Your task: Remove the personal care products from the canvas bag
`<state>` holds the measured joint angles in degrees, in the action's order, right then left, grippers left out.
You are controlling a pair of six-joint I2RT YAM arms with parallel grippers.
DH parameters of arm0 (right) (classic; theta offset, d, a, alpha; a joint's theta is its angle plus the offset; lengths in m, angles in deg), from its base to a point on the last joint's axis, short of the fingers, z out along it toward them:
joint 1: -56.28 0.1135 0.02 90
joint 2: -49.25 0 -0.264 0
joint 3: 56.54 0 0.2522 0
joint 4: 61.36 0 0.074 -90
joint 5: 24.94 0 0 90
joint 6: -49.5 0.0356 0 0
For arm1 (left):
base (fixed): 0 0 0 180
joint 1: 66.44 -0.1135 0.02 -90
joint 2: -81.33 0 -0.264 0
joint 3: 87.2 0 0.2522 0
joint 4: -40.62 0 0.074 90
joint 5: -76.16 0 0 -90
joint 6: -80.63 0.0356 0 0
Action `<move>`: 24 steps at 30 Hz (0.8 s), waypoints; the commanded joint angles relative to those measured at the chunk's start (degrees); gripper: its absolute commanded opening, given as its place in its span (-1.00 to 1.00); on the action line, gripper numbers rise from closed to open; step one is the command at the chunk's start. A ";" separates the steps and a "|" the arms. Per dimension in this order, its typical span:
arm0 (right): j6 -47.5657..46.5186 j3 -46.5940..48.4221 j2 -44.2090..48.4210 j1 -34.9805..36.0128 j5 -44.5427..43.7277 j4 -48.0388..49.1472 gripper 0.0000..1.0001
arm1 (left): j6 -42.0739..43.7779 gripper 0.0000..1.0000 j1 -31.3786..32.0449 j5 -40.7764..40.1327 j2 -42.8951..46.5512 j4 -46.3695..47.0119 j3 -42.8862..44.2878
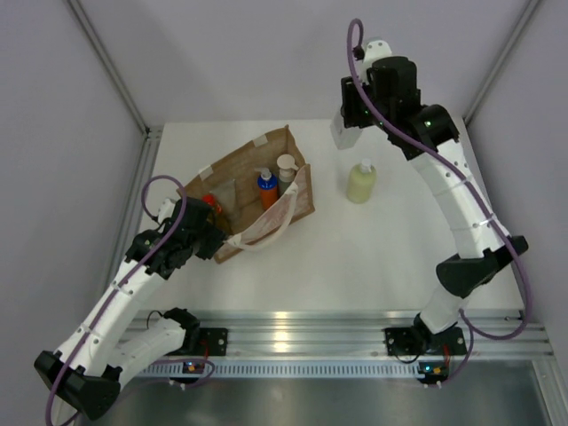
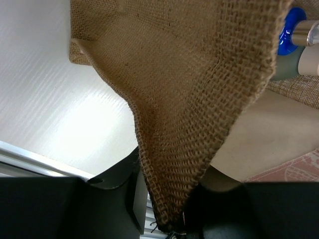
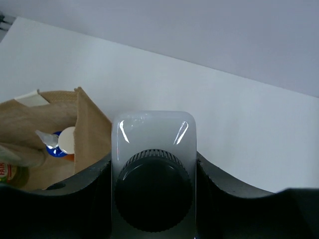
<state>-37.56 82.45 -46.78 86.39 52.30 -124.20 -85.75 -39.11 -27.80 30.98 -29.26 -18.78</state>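
Observation:
The brown canvas bag (image 1: pixel 293 197) lies open on the white table, left of centre. Inside it I see a blue-orange bottle (image 1: pixel 266 189), a grey-green bottle with a beige pump (image 1: pixel 286 171) and a yellow bottle with a red cap (image 1: pixel 209 204). My left gripper (image 1: pixel 211 234) is part open around the bag's near-left edge; the jute weave (image 2: pixel 189 99) fills the left wrist view and runs down between the jaws. My right gripper (image 1: pixel 344 130) is raised at the back, shut on a white bottle with a black screw cap (image 3: pixel 153 164). A pale yellow-green bottle (image 1: pixel 361 182) stands on the table right of the bag.
Grey walls with metal posts enclose the table on three sides. An aluminium rail (image 1: pixel 302 333) with the arm bases runs along the near edge. The bag's off-white webbing handle (image 1: pixel 266 232) hangs over its near side.

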 commanded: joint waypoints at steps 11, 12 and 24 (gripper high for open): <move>-1.89 -20.17 -3.64 -1.37 2.03 23.48 -1.00 | 0.79 -0.33 0.09 0.77 1.48 -1.01 1.33; -1.97 -21.59 -3.64 -1.37 1.86 24.55 -1.00 | 1.05 -0.33 0.00 0.95 1.48 -1.01 1.33; 0.48 -35.49 -4.96 -1.37 3.26 37.82 -1.00 | 1.93 -0.33 0.09 1.12 1.22 -1.01 1.51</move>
<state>-38.26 45.60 -53.16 85.73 55.04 -101.62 -85.14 -39.11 -26.77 31.35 -29.30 -18.78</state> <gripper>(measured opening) 0.478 0.337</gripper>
